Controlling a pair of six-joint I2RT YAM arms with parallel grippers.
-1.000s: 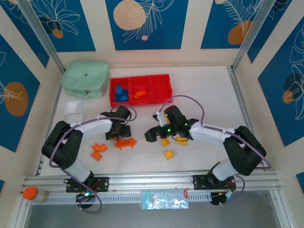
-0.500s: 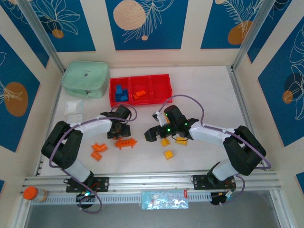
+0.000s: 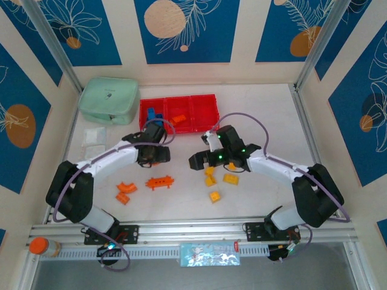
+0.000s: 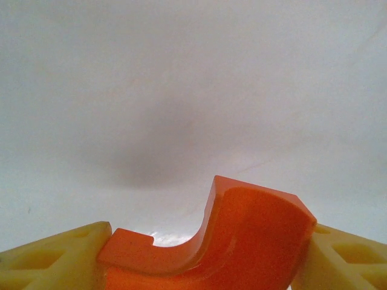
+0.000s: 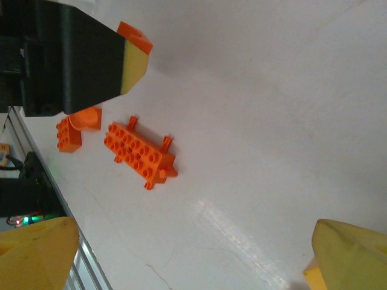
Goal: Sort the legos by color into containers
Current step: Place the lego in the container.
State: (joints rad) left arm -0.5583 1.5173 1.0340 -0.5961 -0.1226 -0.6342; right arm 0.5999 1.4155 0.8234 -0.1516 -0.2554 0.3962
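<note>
A green pouch (image 3: 109, 99) lies at the far left by the back wall. In front of it are clear packets (image 3: 94, 136), too faint to count.

Next comes the left gripper (image 3: 149, 159), hanging over the white table (image 3: 266, 115) just in front of the red bins. In its wrist view its two yellow fingers (image 4: 54, 260) are clamped on one curved orange brick (image 4: 242, 241), which is held off the table top.

Three loose orange pieces lie on the table nearer the arm bases. Two are small orange bricks (image 3: 124, 192), close together at the left. The third is one long studded orange plate (image 3: 160, 181), just to their right and nearly below the left gripper. The right wrist view shows the same three, the plate apart from the pair.

The three red bins (image 3: 181, 130) stand joined in a row behind both grippers. The left bin holds blue bricks (image 3: 154, 116), at least two, though I cannot count them exactly. The middle bin holds one orange block (image 3: 178, 119).

The right gripper (image 3: 201, 151) sits low over the middle of the table, near the left gripper but not touching it. In its wrist view its yellow fingertips (image 5: 36, 257) are spread wide and grip no brick.

I count five yellow bricks (image 3: 230, 178) on the table. Three are just beneath that gripper, one is just to the right of it, and one is nearer the bases, apart from the others.
</note>
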